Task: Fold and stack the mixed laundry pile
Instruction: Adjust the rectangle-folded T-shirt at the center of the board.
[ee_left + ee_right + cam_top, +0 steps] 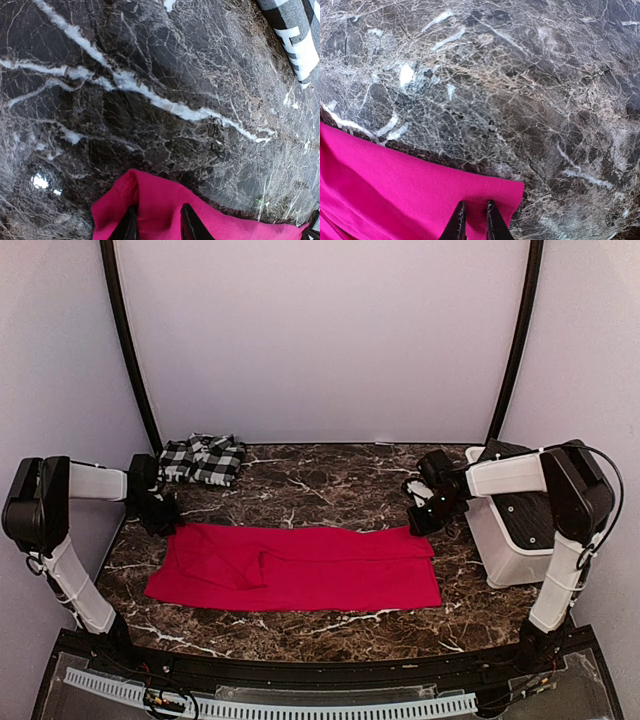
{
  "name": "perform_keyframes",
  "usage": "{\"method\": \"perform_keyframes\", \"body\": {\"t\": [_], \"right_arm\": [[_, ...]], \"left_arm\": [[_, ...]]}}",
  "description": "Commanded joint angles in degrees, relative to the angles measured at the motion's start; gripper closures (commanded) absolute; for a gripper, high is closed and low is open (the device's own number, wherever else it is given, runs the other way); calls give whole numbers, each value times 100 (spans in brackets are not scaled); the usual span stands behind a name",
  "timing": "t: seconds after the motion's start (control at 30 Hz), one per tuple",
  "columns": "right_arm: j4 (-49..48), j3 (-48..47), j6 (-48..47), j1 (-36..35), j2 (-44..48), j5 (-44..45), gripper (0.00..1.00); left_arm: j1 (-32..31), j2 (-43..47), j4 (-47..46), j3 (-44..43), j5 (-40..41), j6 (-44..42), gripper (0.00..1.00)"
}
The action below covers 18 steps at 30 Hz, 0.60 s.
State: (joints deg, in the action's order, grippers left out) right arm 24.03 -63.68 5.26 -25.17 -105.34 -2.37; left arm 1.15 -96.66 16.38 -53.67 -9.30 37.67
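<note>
Both ends are clamped on cloth, as far as my feeds show. On the wrist view the left gripper [158, 226] has its dark fingers [128, 228] a little apart, with a raised fold of the red garment [300, 570] pinched between them at its far left corner. The right gripper [474, 224] has its fingers [457, 223] drawn nearly together, nipping the hemmed far right corner of the same piece.

From overhead I see that red garment spread long and mostly flat across the near middle of the marble table [330, 485], reaching from one arm to the other. Its left part carries a slanting fold and some creases; its right end lies smoother, with a straight edge. It reads plain bright red from above and more pink on the wrist cameras.

I find the checked garment [203, 458] folded in a small packet at the far left of the table, apart from the red one. It is black and white, with blocky white marks on the edge that shows in the left wrist view.

At the right edge a white bin [495, 545] stands just beside the right arm
</note>
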Motion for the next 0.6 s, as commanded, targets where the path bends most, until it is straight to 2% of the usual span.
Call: {"method": "perform_keyframes", "body": {"t": [0.0,0.17,0.33,0.57], "right_arm": [[242,-7,-25,21,-206,213,88],[246,-10,-25,22,-213,219,88],[298,-35,-32,20,-240,388,89],[397,-66,-51,-29,-277,564,92]], "left_arm": [[46,73,48,15,234,71,70],[84,98,59,3,302,61,72],[180,150,92,17,336,48,98],[330,423,350,9,707,-18,100]]}}
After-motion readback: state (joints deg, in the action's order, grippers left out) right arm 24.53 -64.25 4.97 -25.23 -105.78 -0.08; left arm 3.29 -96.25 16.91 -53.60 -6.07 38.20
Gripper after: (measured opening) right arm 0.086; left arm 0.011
